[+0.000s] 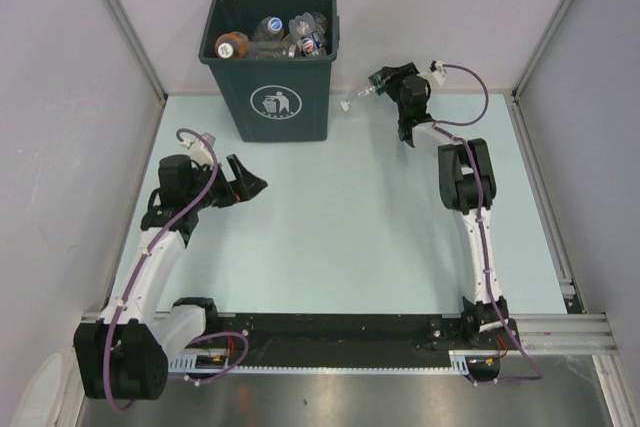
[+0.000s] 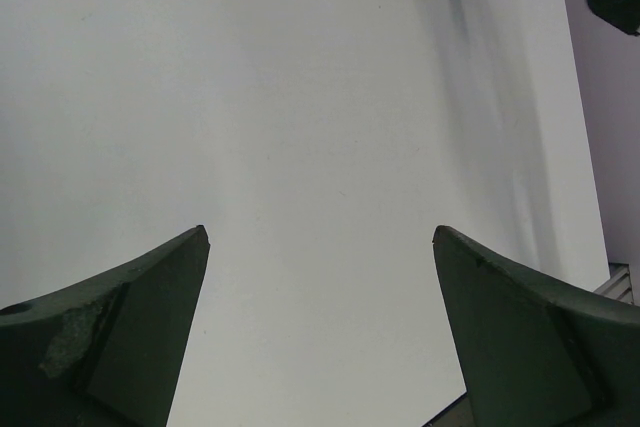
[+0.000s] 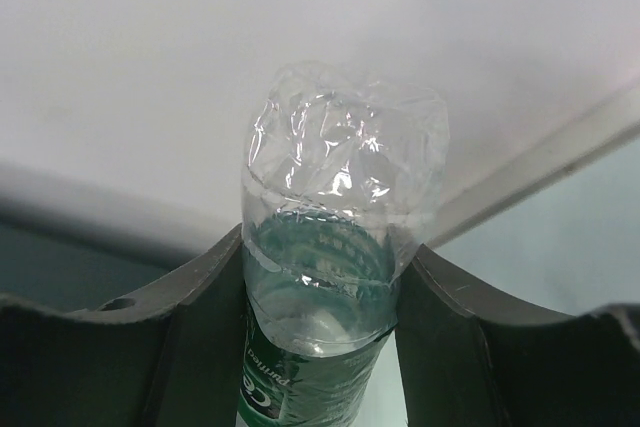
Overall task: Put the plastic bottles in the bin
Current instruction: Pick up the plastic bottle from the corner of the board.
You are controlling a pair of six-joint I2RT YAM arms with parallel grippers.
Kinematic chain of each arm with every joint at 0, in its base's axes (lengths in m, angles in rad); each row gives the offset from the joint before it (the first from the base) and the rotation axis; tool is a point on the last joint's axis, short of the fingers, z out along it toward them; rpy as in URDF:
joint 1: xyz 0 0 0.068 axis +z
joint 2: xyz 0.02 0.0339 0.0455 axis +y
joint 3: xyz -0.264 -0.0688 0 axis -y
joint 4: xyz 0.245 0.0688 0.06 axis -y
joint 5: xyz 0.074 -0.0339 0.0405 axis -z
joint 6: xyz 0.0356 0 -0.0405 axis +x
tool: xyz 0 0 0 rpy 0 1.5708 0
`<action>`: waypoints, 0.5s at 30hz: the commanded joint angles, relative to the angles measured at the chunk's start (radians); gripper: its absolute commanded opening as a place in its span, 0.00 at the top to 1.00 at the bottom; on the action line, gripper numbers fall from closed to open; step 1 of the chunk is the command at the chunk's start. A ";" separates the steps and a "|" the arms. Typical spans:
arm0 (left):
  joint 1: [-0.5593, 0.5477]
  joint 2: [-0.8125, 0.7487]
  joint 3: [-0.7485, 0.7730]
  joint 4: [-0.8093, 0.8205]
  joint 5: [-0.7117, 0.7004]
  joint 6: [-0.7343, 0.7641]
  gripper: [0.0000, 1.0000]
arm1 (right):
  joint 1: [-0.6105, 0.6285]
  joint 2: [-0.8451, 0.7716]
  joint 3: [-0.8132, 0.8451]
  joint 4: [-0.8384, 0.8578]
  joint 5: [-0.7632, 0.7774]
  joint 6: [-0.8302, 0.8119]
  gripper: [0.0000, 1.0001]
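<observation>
The dark green-grey bin (image 1: 270,97) with a white litter pictogram stands at the back of the table, holding several bottles (image 1: 290,35). My right gripper (image 1: 378,82) is raised just right of the bin and is shut on a clear bottle with a green label (image 3: 330,277), whose crumpled base points towards the camera. The bottle's far end (image 1: 350,102) pokes out towards the bin. My left gripper (image 1: 250,185) is open and empty, below and left of the bin; its fingers (image 2: 150,317) frame only bare table.
Grey walls enclose the pale blue table (image 1: 350,237) on the left, back and right. A metal rail (image 1: 545,207) runs along the right edge. The arm bases sit on the black strip at the near edge.
</observation>
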 commanded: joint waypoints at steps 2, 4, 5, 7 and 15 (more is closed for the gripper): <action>0.000 -0.056 0.004 0.059 0.030 -0.012 0.00 | 0.028 -0.395 -0.219 0.048 0.004 -0.224 0.65; -0.003 -0.074 0.010 0.069 0.055 -0.028 0.00 | 0.042 -0.549 -0.345 0.012 0.015 -0.285 0.65; -0.003 -0.080 0.011 0.075 0.064 -0.033 0.00 | 0.054 -0.608 -0.378 -0.037 0.016 -0.333 0.65; -0.014 -0.103 0.025 0.076 0.089 -0.044 0.00 | 0.065 -0.752 -0.435 -0.129 0.015 -0.378 0.66; -0.080 -0.179 0.095 0.050 0.104 -0.039 0.02 | 0.097 -1.141 -0.530 -0.649 -0.115 -0.487 0.66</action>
